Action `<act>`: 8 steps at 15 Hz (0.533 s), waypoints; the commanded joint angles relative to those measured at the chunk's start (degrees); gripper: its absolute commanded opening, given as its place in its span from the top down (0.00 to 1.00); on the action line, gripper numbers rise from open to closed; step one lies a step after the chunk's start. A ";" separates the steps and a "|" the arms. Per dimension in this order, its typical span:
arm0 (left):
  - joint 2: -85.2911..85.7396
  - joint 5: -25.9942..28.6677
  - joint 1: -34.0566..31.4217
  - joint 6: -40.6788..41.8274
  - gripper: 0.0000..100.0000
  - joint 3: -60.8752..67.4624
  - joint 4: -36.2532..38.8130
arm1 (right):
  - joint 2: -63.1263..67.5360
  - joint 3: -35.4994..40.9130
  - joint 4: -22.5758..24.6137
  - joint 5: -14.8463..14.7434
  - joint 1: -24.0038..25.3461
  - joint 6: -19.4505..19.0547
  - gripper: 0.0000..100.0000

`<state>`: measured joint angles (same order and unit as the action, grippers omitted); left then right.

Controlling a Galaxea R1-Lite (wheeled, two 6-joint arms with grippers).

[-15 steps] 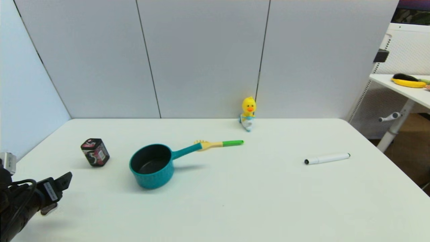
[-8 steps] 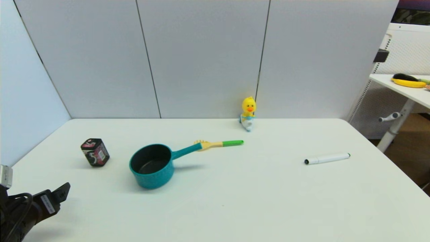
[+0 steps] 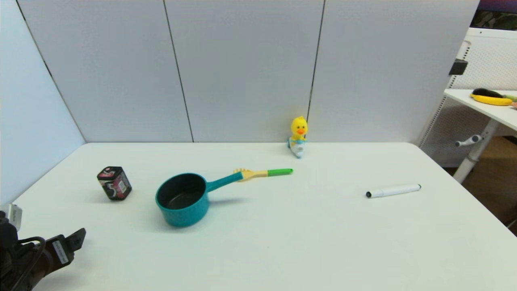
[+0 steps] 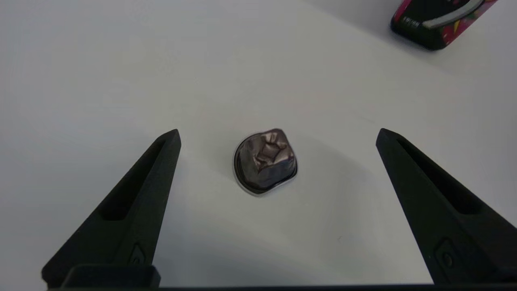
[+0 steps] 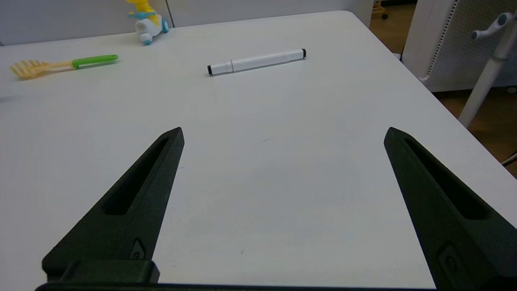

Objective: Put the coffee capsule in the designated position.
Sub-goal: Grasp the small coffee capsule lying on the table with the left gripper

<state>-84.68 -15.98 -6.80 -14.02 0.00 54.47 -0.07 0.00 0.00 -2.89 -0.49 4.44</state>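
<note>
The coffee capsule, a small dark grey-brown pod with a dented top and a pale rim, sits on the white table in the left wrist view. My left gripper hangs open just above it, one finger on each side, touching nothing. In the head view that gripper is at the table's near left corner and the arm hides the capsule. My right gripper is open and empty over the right part of the table; it is out of the head view.
A teal saucepan stands left of centre, with a black tin with a red-and-white label to its left. A yellow-and-green toy fork, a duck toy and a white marker lie farther off.
My left arm has sunk lower and drawn slightly toward the table's near edge. Everything else on the table stayed put.
</note>
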 commanded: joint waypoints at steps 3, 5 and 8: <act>-1.81 -0.01 0.91 0.04 0.00 0.00 -1.03 | 0.07 0.09 0.00 -0.01 -0.04 0.05 0.00; -2.34 -0.10 0.91 0.04 0.00 -0.09 -0.68 | 0.07 0.09 0.00 -0.01 -0.04 0.05 0.00; -3.13 -0.10 1.09 0.04 0.00 -0.70 -0.59 | 0.07 0.09 0.00 -0.01 -0.04 0.05 0.00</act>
<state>-87.08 -15.96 -5.75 -13.89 -0.27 53.53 -0.07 0.00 -0.02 -2.86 -0.49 4.46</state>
